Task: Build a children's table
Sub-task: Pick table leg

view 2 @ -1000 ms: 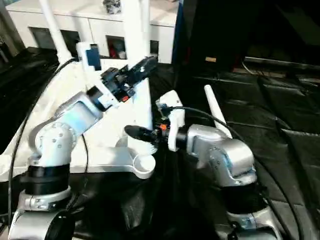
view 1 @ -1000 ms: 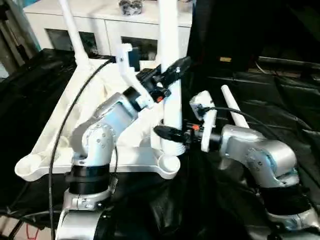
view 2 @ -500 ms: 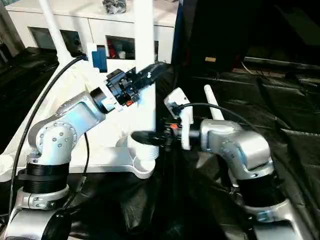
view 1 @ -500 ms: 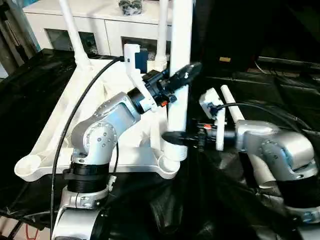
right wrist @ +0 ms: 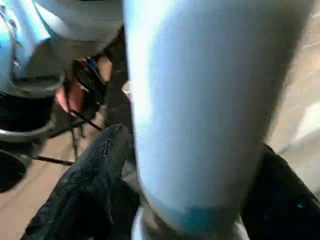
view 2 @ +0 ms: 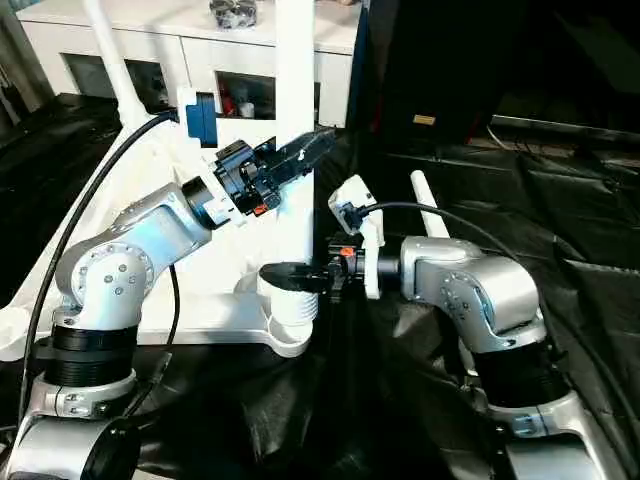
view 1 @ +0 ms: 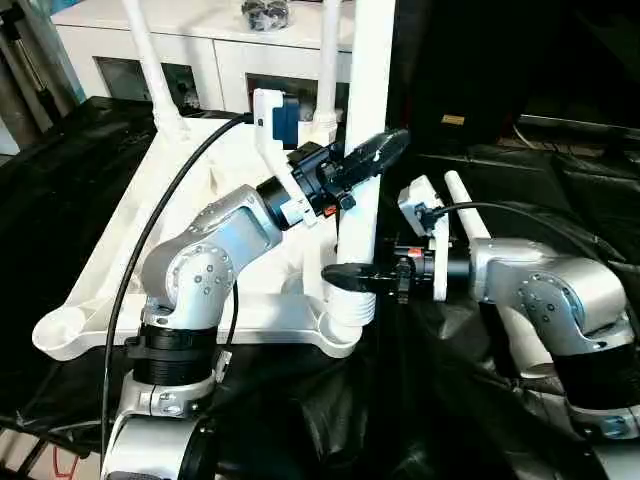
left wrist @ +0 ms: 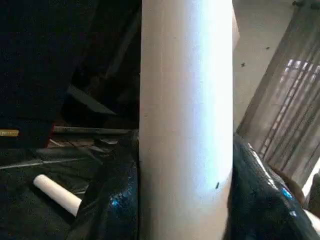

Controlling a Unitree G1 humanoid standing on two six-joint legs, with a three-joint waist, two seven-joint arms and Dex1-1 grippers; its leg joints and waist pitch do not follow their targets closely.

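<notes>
1. Tabletop [view 1: 200,215] lies underside up on black sheeting [view 1: 420,400], its ribbed face toward the head camera; two legs [view 1: 150,65] stand in the corner sockets beyond the left hand.
2. Upright leg [view 1: 365,120] is held just over the near corner socket [view 1: 345,305], between the two hands.
3. Left hand [view 1: 368,160] is closed around this leg at mid-height. The left wrist view shows a black finger [left wrist: 107,200] on each side of the white tube.
4. Right hand [view 1: 352,280] sits below the left hand, at the leg's ribbed foot just above the socket. The right wrist view shows black fingers [right wrist: 82,195] on either flank of the tube, set wide; whether they press on it cannot be told.
5. Loose leg [view 2: 428,208] lies on the sheeting behind the right forearm. The left wrist view shows its rounded end [left wrist: 55,192] past the held tube.
6. White cabinet [view 1: 215,50] stands beyond the tabletop in the head views.
</notes>
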